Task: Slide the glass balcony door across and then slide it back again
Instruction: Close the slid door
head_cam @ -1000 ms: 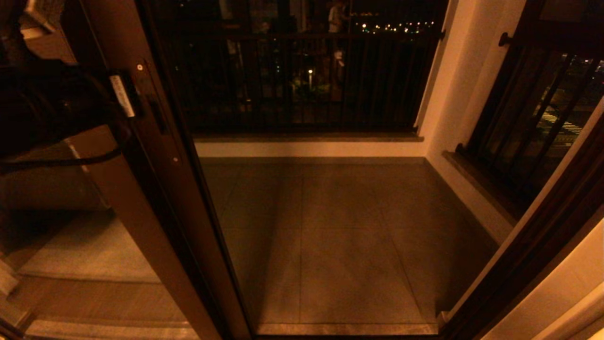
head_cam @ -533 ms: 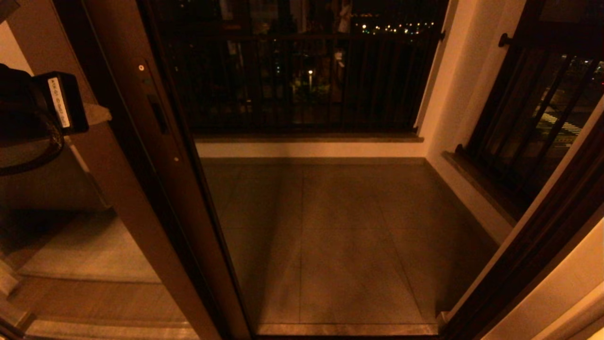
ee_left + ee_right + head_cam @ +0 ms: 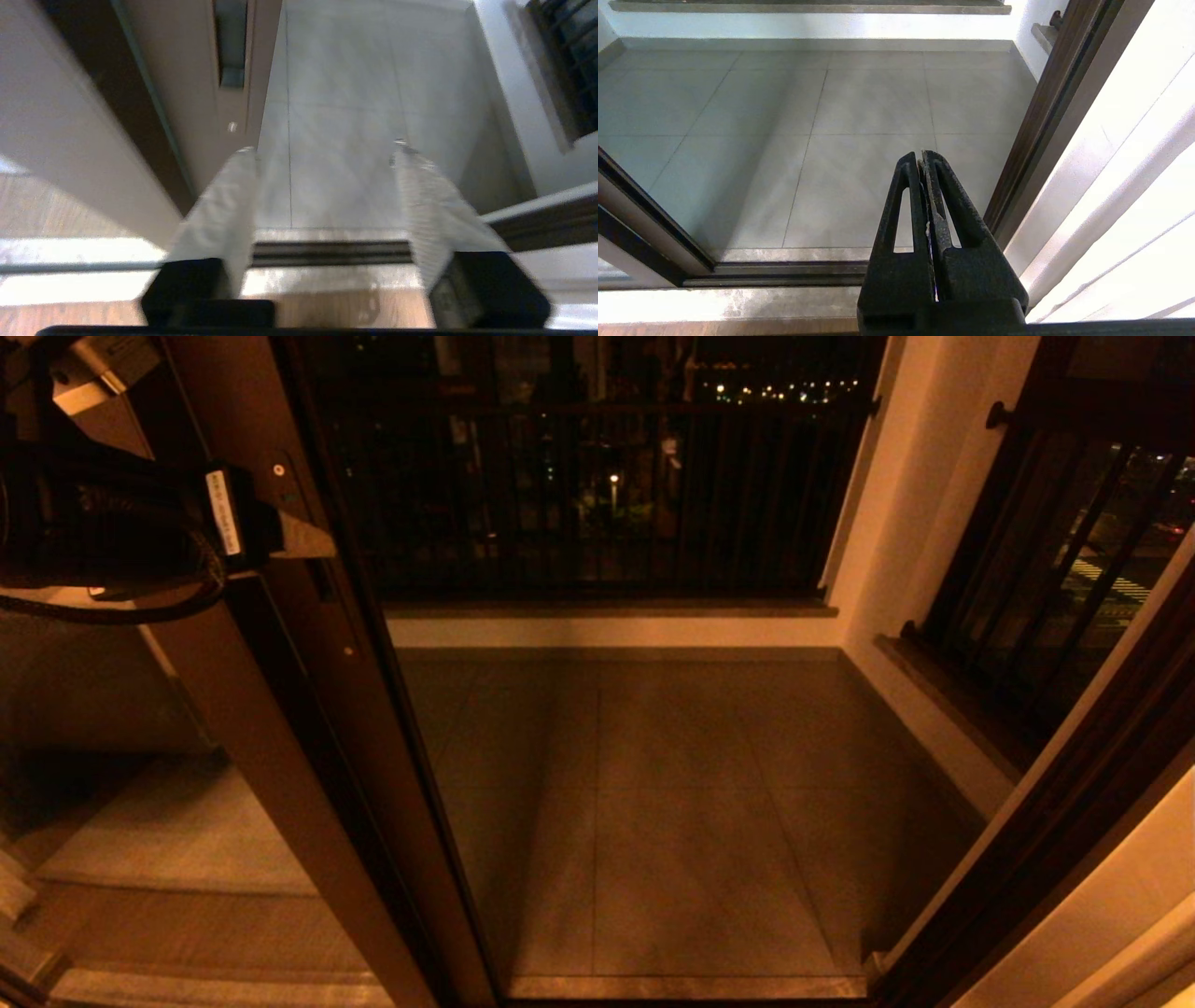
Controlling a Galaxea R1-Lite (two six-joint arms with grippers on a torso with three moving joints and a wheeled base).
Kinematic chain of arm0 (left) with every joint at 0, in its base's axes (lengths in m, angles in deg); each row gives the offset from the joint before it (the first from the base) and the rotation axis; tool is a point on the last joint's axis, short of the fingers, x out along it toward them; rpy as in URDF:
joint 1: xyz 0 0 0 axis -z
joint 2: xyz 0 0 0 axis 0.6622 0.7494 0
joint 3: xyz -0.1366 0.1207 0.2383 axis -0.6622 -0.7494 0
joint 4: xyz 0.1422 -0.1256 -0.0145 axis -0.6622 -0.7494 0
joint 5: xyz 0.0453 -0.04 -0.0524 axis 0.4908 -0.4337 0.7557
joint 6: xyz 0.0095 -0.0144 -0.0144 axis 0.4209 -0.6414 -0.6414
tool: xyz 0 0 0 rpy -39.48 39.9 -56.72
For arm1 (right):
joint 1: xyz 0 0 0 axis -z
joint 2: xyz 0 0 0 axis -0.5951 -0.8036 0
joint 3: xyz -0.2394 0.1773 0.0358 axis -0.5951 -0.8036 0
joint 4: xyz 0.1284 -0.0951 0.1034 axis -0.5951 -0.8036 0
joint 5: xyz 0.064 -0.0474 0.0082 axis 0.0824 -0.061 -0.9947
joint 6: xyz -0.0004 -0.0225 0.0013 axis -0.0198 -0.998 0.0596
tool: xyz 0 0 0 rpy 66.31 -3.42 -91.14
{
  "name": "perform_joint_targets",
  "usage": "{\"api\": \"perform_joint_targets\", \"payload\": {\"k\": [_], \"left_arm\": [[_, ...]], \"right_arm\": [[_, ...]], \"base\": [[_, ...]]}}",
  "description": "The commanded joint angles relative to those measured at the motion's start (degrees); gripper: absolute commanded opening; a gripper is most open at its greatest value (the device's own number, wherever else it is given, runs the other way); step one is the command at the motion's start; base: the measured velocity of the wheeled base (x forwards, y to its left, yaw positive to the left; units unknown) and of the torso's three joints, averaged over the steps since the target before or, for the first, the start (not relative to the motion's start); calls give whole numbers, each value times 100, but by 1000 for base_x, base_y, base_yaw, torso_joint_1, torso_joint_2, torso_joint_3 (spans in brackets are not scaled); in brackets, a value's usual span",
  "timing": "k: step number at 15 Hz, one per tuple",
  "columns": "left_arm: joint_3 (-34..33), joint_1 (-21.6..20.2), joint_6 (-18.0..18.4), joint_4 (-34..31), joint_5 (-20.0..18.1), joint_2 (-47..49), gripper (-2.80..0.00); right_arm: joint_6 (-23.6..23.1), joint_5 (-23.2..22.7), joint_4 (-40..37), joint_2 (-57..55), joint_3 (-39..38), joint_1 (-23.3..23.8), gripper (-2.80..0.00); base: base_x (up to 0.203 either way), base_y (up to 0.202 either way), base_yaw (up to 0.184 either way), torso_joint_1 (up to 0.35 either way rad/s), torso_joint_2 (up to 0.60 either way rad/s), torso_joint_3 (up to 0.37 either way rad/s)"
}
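Change: left end effector (image 3: 308,543) is back at the handle stile of the glass balcony door (image 3: 280,709); half a second ago it sat further out toward the left edge of the head view, clear of the frame. A full second ago it was at about the same spot on the stile as now.
Door position: unchanged across all three head frames, stile leaning from top left down to the bottom centre of the doorway.
Left end effector state: fingers (image 3: 219,214) spread apart, nothing between them; in the wrist view only balcony floor (image 3: 341,116) shows in the gap.
Left contact: one pale fingertip lies over the stile edge next to the handle plate (image 3: 230,44); cannot tell whether it touches.
Handle side: small screw (image 3: 231,126) visible on the stile below the recessed plate.
Right end effector (image 3: 923,156): clenched, fingers pressed together, holding nothing; hangs over the sill track (image 3: 784,273) near the right jamb (image 3: 1031,135). Not seen in head view.
Opening: doorway gap exposes the tiled balcony floor through to the black-barred railing (image 3: 597,495) at the far edge.
Side: second railing (image 3: 1055,579) on the right of the balcony.
Containers: none seen.
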Motion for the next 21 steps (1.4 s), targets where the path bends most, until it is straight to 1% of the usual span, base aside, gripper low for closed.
{"api": "perform_joint_targets", "payload": {"k": [1, 3, 5, 7, 8, 9, 10, 11, 13, 14, 15, 16, 17, 19, 21], "left_arm": [[-9, -1, 4, 141, -4, 312, 0], [9, -1, 28, 217, 3, 520, 0], [-14, -1, 45, 502, 23, 663, 0], [-34, -1, 200, 589, 22, 736, 0], [-71, -9, 277, 671, -10, 724, 0], [-97, -44, 319, 736, -167, 687, 0], [-124, -219, 386, 769, -538, 624, 0], [-166, -469, 483, 789, -1034, 531, 0], [-313, -1159, 721, 857, -2219, 374, 0], [-445, -1496, 830, 981, -2774, 347, 0], [-686, -1736, 945, 1275, -3150, 341, 0], [-857, -1817, 998, 1604, -3266, 352, 0], [-972, -1835, 1005, 1800, -3315, 370, 0], [-995, -1822, 992, 1844, -3459, 369, 0], [-994, -1812, 965, 1794, -3945, 245, 0]], "right_arm": [[-4, -3, -5, -7, -1, 0, -280], [-4, -3, -5, -7, -1, 0, -280], [-4, -3, -5, -7, -1, 0, -280], [-4, -3, -5, -7, -1, 0, -280], [-4, -3, -5, -7, 5, 0, -280], [-4, -3, -5, -7, -1, 0, -280], [-4, -3, -5, -7, -1, 0, -280], [-4, -3, -5, -7, -1, 0, -280], [-4, -3, -5, -7, 7, 0, -280], [-4, -3, -5, -7, -1, 0, -280], [-4, -3, -5, -7, -1, 0, -280], [-4, -3, -5, -7, -1, 0, -280], [-4, -3, -5, -7, -1, 0, -280], [-4, -3, -5, -7, -1, 0, -280], [-4, -3, -5, -7, 2, 0, -280]], "base": [[0, 0, 0, 0, 0, 0], [0, 0, 0, 0, 0, 0], [0, 0, 0, 0, 0, 0], [0, 0, 0, 0, 0, 0], [0, 0, 0, 0, 0, 0], [0, 0, 0, 0, 0, 0], [0, 0, 0, 0, 0, 0], [0, 0, 0, 0, 0, 0], [0, 0, 0, 0, 0, 0], [0, 0, 0, 0, 0, 0], [0, 0, 0, 0, 0, 0], [0, 0, 0, 0, 0, 0], [0, 0, 0, 0, 0, 0], [0, 0, 0, 0, 0, 0], [0, 0, 0, 0, 0, 0]]}}
